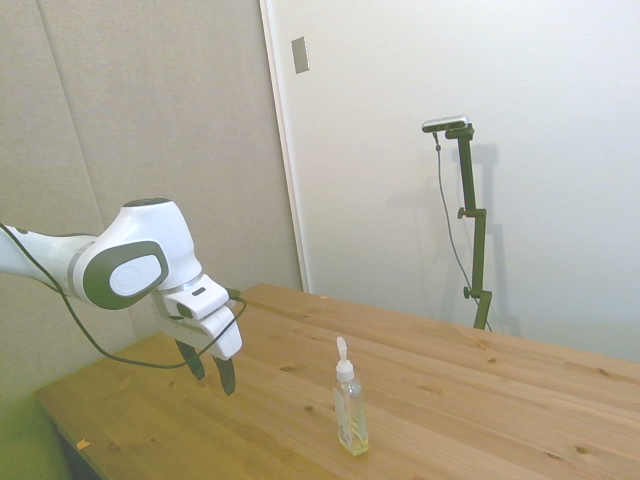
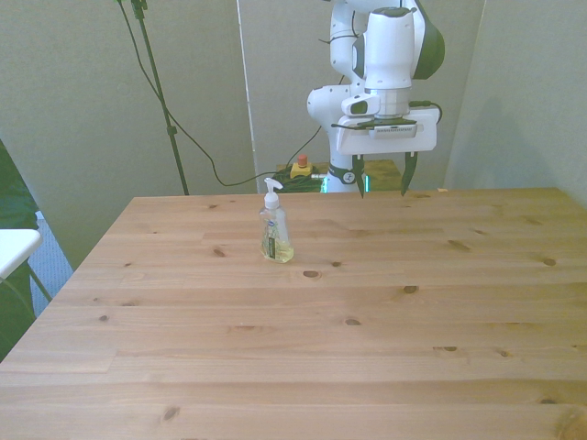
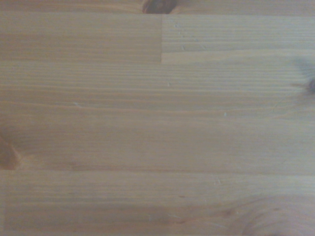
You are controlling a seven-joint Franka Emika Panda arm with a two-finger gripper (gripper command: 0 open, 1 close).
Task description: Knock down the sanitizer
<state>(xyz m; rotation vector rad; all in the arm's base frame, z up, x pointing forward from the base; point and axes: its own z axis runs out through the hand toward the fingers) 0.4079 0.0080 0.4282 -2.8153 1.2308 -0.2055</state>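
The wooden tabletop (image 1: pixel 480 400) carries only the task's thing; the wrist view shows bare planks (image 3: pixel 157 118) and no bottle.

The white arm (image 2: pixel 390 55) hangs over the far edge of the tabletop, its gripper (image 2: pixel 382 172) pointing down with the jaws spread wide and holding nothing, clear of the wood.

The sanitizer (image 2: pixel 274 229) stands upright, nearer than the gripper and off toward the front view's left of it, well apart from the jaws. In the side view the sanitizer (image 1: pixel 349 402) is to the right of the gripper (image 1: pixel 208 367).

It looks light, being small, slim and only partly filled with yellowish liquid, with stiff, smooth plastic walls. Tall on a narrow base, it should tip easily. No hold seems needed: a sideways push high up, near the white pump top (image 1: pixel 342 356), would likely topple it, while a low push might only slide it.
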